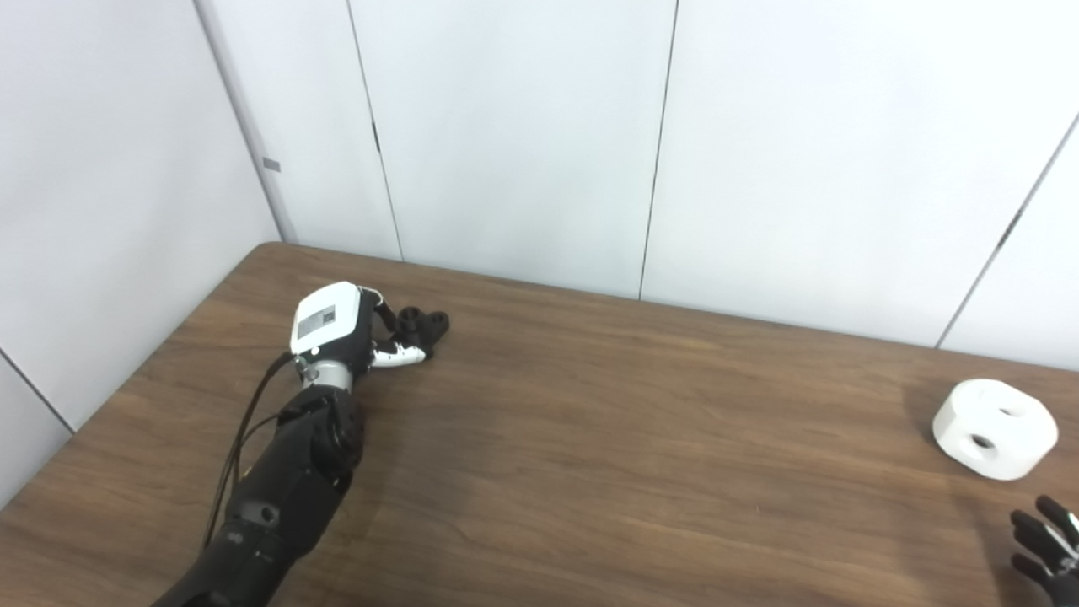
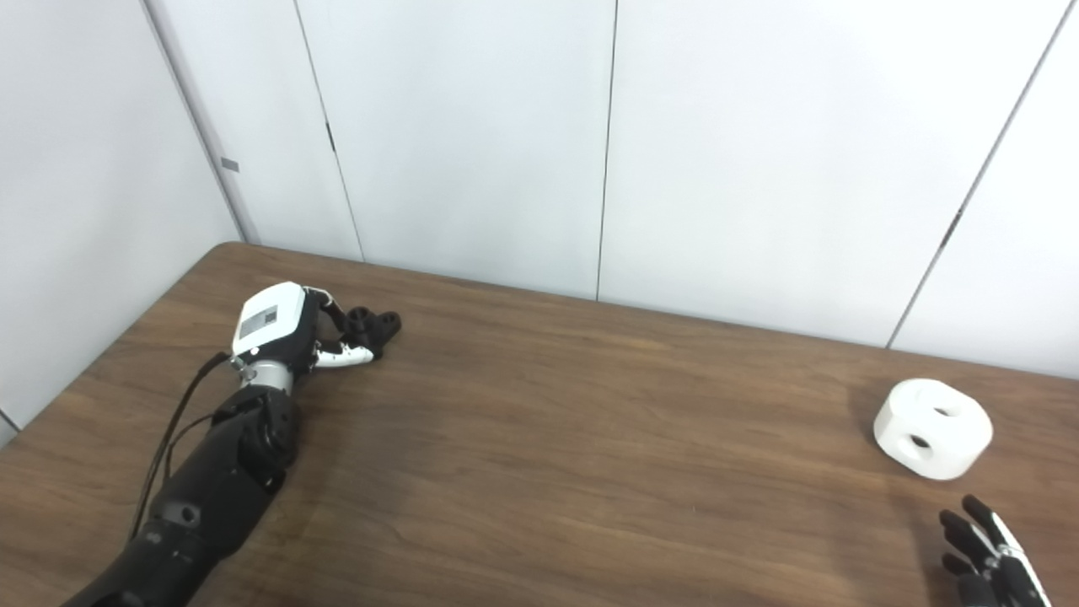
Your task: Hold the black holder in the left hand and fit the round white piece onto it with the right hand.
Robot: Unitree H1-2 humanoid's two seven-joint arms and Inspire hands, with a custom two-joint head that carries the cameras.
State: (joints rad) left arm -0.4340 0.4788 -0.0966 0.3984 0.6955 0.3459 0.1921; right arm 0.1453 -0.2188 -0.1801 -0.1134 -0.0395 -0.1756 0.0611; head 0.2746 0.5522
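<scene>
The black holder [image 1: 426,324] lies on the wooden table [image 1: 632,438] at the far left. My left hand [image 1: 333,324] is right against it, its white back turned up and its thumb lying beside the holder. The fingers are partly in view, bent toward the holder, but I cannot tell whether they close on the holder. The round white piece [image 1: 995,427], with two holes in it, sits on the table at the far right. My right hand [image 1: 1049,544] is open with its fingers spread, just in front of the white piece and not touching it.
White wall panels [image 1: 523,126] stand close behind the table's far edge and along its left side. The left arm [image 1: 278,497] lies across the table's front left corner. A wide stretch of bare tabletop separates the two pieces.
</scene>
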